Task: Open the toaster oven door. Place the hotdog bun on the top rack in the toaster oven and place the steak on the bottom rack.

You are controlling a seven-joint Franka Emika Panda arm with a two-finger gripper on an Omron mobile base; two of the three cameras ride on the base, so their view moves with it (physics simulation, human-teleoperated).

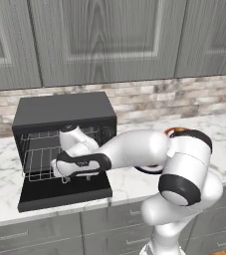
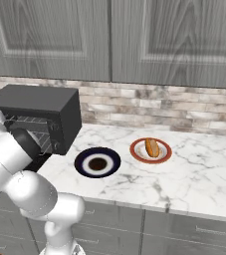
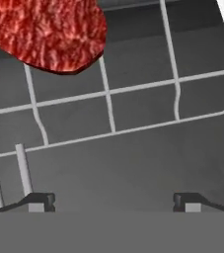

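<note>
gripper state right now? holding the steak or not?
Gripper: open, holding nothing. The steak lies on the wire rack ahead of the fingertips, clear of them.
</note>
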